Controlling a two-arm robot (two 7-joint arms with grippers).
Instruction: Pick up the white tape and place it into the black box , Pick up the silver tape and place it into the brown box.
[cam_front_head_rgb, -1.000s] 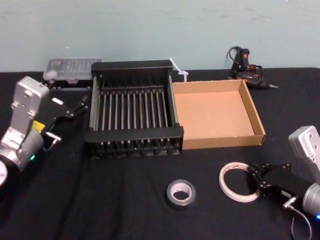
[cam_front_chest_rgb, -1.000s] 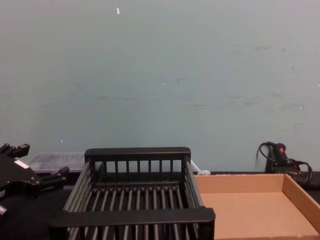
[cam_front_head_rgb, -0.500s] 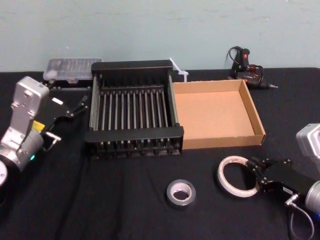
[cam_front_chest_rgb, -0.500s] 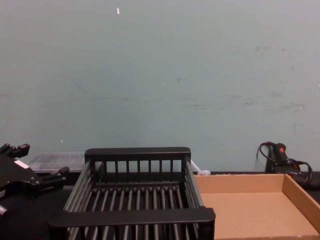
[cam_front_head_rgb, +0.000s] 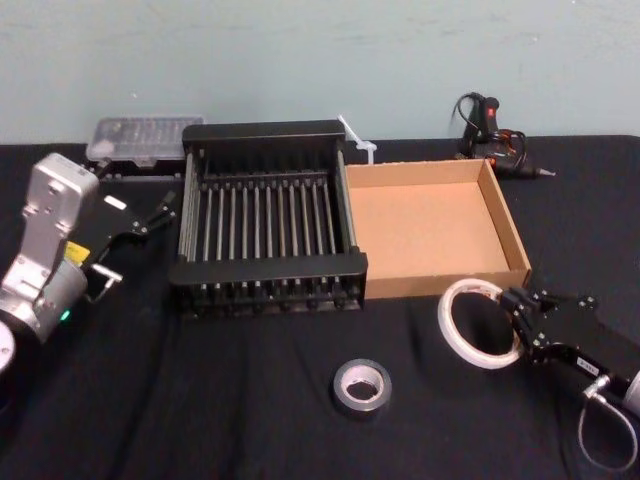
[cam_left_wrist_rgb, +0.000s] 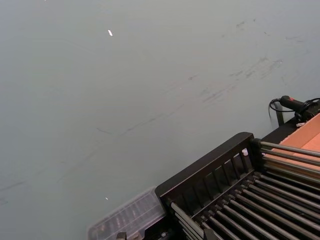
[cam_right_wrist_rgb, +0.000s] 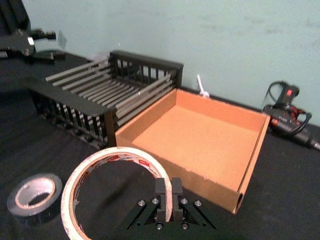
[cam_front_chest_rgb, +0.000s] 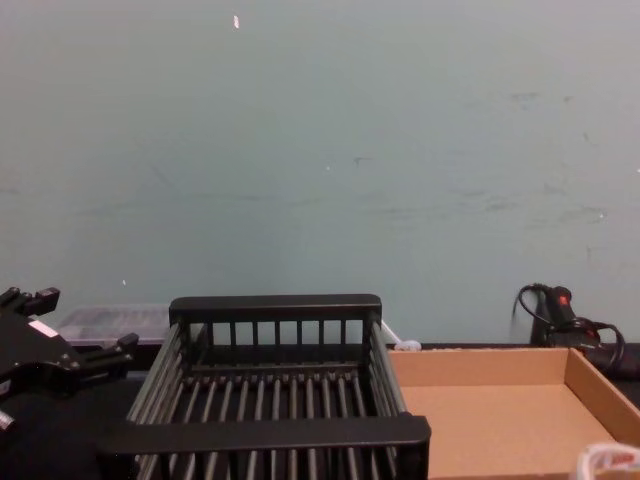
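Right wrist view: white tape (cam_right_wrist_rgb: 114, 186) is pinched by its band in the right gripper (cam_right_wrist_rgb: 166, 192), fingers closed on the rim w/ one inside the hole, ring tilted up off the table (cam_front_head_rgb: 200, 400), just in front of the brown box (cam_front_head_rgb: 430, 225). Prob. light, thin and a bit flexible, so a rim pinch suits it but it may swing or slip. Silver tape (cam_front_head_rgb: 361, 386) lies flat nearby; thicker, stiffer, likely heavier, best taken across its wall. Black box (cam_front_head_rgb: 265, 215) sits left of the brown one. Left gripper (cam_front_head_rgb: 140, 225) is parked beside it, fingers apart.
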